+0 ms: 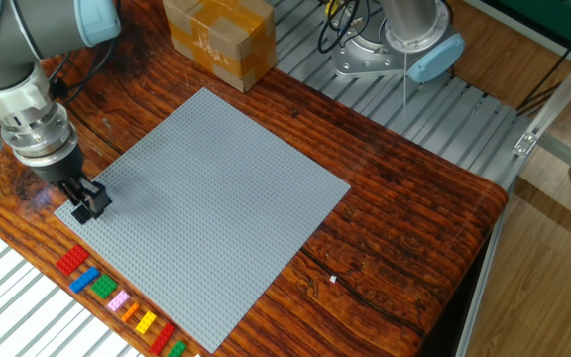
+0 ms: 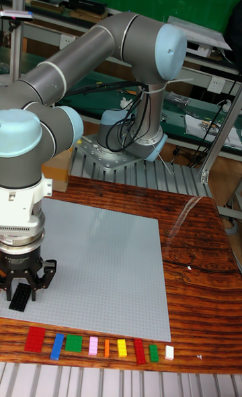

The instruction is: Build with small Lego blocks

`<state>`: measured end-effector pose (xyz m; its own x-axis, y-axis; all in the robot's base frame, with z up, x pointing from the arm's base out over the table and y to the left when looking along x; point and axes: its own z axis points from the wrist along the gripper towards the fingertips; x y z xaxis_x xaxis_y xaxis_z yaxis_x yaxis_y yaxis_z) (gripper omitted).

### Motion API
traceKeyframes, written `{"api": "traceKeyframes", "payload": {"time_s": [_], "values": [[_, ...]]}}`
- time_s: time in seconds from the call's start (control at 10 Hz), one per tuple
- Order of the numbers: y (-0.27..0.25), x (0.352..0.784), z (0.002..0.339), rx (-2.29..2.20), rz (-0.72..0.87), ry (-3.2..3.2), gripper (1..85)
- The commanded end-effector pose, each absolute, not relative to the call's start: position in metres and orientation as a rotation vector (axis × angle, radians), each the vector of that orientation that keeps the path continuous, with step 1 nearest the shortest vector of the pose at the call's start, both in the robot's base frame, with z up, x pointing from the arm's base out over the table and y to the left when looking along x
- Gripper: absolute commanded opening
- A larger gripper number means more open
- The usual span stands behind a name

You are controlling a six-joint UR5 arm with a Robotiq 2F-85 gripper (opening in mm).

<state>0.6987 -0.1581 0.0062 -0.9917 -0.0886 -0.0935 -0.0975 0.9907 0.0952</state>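
Note:
My gripper (image 1: 87,205) hangs over the near-left corner of the grey baseplate (image 1: 216,198), just above its surface. In the tall fixed view the gripper (image 2: 23,294) is open around a small black Lego block (image 2: 20,297), which lies flat on the plate. A row of small Lego blocks lies on the wood along the plate's front edge: red (image 1: 70,261), blue (image 1: 85,279), green (image 1: 104,289), pink (image 1: 119,300), orange (image 1: 132,311), yellow (image 1: 146,322), then another red (image 2: 139,351), a green (image 2: 154,353) and a white one (image 2: 169,352).
A brown cardboard box (image 1: 219,38) stands beyond the baseplate's far corner. The arm's base (image 1: 395,50) is bolted to the ribbed metal top behind the wooden table. The table's right edge (image 1: 484,248) drops off to the floor.

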Motion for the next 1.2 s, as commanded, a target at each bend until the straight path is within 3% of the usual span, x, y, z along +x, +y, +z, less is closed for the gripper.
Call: {"api": "traceKeyframes", "payload": {"time_s": [0.0, 1.1], "values": [[-0.1577, 0.7016, 0.0055, -0.13, 0.175, 3.041, 47.7], [-0.153, 0.6995, 0.0049, -0.107, 0.153, 3.044, 51.0]]}}
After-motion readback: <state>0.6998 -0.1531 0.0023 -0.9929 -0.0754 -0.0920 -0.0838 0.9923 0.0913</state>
